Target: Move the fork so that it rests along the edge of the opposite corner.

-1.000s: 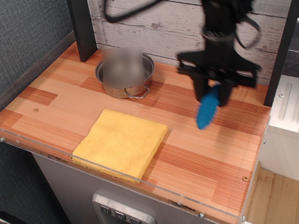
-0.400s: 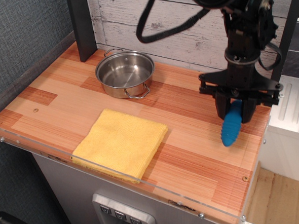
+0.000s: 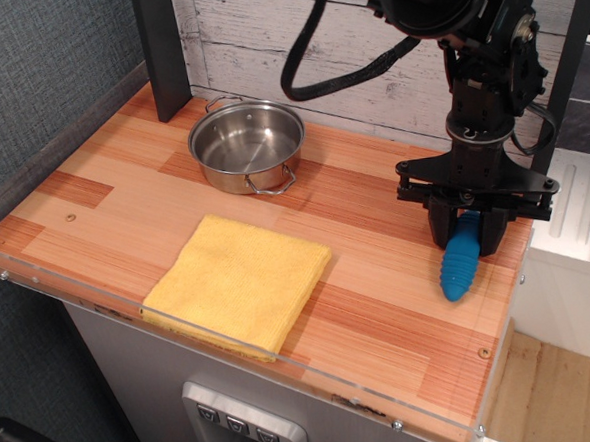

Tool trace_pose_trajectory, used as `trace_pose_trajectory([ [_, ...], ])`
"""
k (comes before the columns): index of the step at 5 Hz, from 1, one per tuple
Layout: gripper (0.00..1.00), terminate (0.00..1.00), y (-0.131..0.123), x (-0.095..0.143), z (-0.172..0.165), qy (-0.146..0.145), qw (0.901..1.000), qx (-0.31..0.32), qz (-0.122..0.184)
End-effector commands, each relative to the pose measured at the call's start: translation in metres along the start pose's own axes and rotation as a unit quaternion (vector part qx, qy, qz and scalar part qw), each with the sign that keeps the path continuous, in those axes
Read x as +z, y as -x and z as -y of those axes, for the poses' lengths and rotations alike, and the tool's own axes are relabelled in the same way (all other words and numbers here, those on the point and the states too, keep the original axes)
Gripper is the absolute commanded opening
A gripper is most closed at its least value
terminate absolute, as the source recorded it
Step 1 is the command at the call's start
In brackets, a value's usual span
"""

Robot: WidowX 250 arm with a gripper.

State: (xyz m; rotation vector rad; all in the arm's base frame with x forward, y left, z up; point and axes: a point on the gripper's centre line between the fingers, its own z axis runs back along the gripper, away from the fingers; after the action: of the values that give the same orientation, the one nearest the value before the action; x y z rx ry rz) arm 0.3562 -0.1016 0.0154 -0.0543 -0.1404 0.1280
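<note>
If you let go while the fork (image 3: pixel 459 266) hangs at this slant, it could tip over, roll on its thick handle and end up askew, or slip off the right edge of the counter (image 3: pixel 523 257), which lies just beside it. Your gripper (image 3: pixel 465 233) is closed on the fork's upper end, with the metal head hidden behind the jaws. Only the ribbed, bright-blue handle shows, pointing down and toward the front, its tip at or just above the wood; you cannot tell which. The pot (image 3: pixel 246 145) and yellow cloth (image 3: pixel 241 281) sit well apart.
</note>
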Motion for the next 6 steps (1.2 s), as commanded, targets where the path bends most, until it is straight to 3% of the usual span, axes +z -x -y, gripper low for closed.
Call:
trace_pose_trajectory([
  [1, 1.00, 0.00, 0.019, 0.021, -0.003, 0.018, 0.9996, 0.009, 0.022],
  [3, 1.00, 0.00, 0.022, 0.041, -0.007, 0.006, 0.9992, 0.015, 0.035],
  [4, 1.00, 0.00, 0.027, 0.064, -0.016, 0.016, 0.9989, 0.034, 0.029],
  [5, 1.00, 0.00, 0.031, 0.093, -0.029, -0.003, 0.9990, 0.039, 0.022],
  [6, 1.00, 0.00, 0.035, 0.123, -0.050, -0.024, 0.9992, 0.030, -0.012],
])
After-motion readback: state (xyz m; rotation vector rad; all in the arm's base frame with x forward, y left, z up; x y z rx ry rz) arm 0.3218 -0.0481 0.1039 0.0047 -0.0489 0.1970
